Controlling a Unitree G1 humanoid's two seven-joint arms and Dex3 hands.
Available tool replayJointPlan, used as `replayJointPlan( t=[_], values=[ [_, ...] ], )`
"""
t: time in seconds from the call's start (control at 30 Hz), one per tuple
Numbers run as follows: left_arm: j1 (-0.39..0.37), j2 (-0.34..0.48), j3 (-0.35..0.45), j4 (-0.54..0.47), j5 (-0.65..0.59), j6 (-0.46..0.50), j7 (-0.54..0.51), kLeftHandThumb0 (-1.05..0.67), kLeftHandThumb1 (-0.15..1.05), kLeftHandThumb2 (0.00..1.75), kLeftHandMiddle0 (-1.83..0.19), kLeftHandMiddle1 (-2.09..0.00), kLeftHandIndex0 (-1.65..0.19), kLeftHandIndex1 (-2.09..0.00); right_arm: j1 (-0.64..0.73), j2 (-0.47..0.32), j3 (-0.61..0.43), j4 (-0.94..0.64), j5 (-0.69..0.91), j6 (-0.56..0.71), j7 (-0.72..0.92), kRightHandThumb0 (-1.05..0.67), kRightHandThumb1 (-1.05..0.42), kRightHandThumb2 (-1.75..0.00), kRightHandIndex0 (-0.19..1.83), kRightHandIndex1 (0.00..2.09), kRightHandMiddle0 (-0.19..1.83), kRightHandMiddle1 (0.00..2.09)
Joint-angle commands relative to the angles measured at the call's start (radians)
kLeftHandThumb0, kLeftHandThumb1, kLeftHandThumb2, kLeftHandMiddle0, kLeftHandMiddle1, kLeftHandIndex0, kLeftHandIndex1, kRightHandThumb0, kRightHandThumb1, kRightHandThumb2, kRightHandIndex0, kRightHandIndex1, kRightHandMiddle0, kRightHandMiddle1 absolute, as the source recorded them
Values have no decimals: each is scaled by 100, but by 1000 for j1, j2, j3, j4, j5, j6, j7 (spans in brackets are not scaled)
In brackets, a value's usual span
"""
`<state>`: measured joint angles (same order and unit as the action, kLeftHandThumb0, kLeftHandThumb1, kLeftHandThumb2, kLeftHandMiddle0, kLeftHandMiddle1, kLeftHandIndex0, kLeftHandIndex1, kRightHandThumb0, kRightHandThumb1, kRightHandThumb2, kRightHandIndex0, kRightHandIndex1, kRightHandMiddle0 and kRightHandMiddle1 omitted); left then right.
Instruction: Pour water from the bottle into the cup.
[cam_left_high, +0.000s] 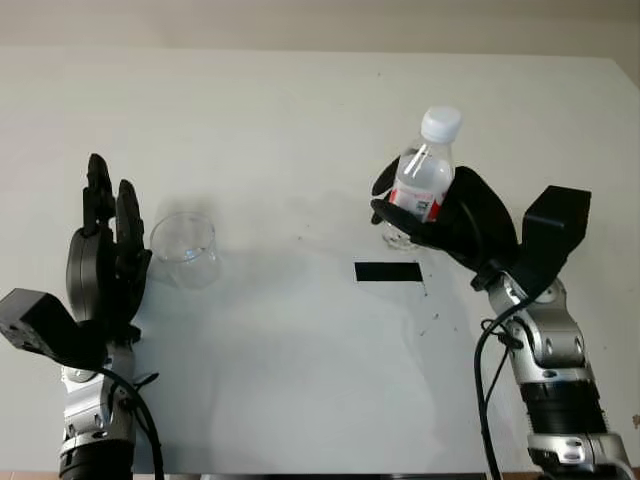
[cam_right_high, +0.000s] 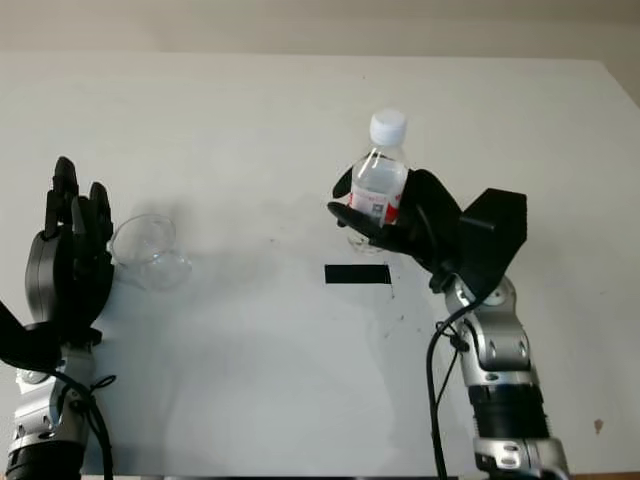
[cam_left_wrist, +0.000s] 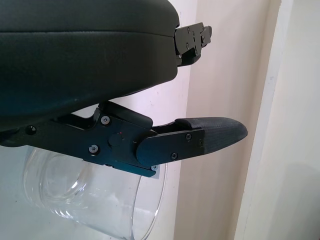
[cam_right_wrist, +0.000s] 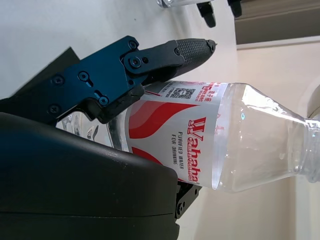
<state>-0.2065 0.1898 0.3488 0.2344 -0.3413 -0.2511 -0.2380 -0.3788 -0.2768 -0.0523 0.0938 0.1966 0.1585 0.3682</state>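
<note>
1. The bottom of the bottle (cam_left_high: 424, 180) shows below the fingers of the right hand (cam_left_high: 440, 215). Its base is held clear of the table (cam_left_high: 300, 120).
2. In the right wrist view the bottle's cap end is cut off at the edge; the red and white label reads clearly, with a QR code under one finger (cam_right_wrist: 170, 55).
3. Bottle contents: the upper body looks clear, and the water level is hard to judge.
4. Right hand is wrapped around the bottle at label height, fingers curled on the front, palm on its right side. Bottle is nearly upright, white cap (cam_left_high: 441, 123) on, right of centre.
5. A black strip (cam_left_high: 388, 271) lies on the table just in front of the bottle.
6. The cup (cam_left_high: 185, 249), clear glass, is left of centre and looks empty.
7. Left hand (cam_left_high: 105, 255) is just beside the cup on its left, open, holding nothing; from the left wrist view the cup (cam_left_wrist: 95, 200) lies close under a finger (cam_left_wrist: 200, 140), contact unclear.
</note>
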Motion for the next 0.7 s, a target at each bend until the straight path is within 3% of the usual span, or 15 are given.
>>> replayJointPlan(
  t=[0.0, 0.67],
  values=[
    [22, -6, -2, 15, -3, -2, -5, -72, 105, 54, 17, -5, 18, -4, 7, 7, 3, -26, -5, 4, -4, -43, -105, -39, 100, 209, 62, 209],
    [30, -2, 5, 5, -14, 3, -11, -71, 105, 56, 17, -5, 19, -5, 33, 37, 15, -2, -14, 17, 17, -44, -105, -41, 104, 209, 64, 209]
  ],
)
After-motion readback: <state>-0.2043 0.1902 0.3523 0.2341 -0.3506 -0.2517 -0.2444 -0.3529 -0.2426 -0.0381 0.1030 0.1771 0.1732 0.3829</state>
